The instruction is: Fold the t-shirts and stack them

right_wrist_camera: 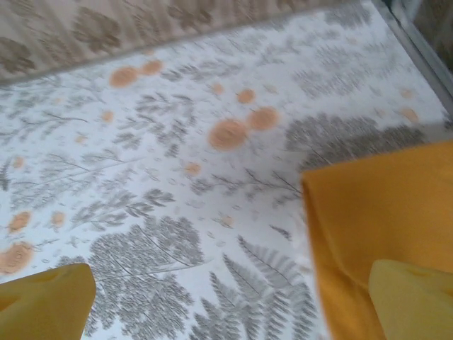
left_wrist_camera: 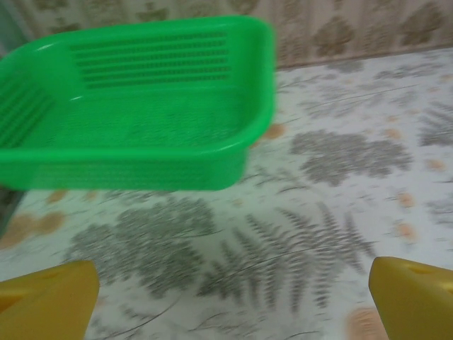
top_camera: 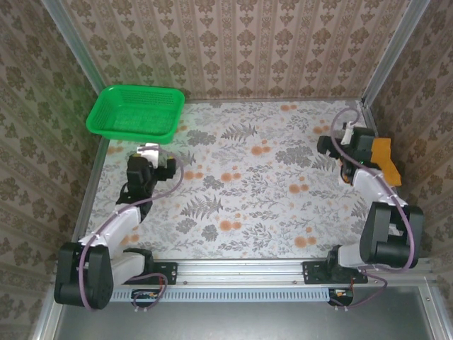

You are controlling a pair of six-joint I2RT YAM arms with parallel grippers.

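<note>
Left pincer (left_wrist_camera: 230, 301) wide, nothing between fingers, over surface (top_camera: 248, 184) just short of green basket (left_wrist_camera: 141, 106) in far-left corner. Right pincer (right_wrist_camera: 226, 308) wide, not gripping. Mustard-orange t-shirt (right_wrist_camera: 382, 212) lies at right edge of surface, under pincer's right finger.

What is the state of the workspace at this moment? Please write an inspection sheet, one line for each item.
Surface: floral tablecloth, lying flat.
Job's things: mustard-orange t-shirt at the table's right edge.
Clutter: green basket, upright at the far left corner.
Grippers: left gripper open, facing the basket; right gripper open, beside the t-shirt, holding nothing.
Cables: purple cables run along both arms.
Surroundings: patterned walls on three sides; metal rail at the near edge.
</note>
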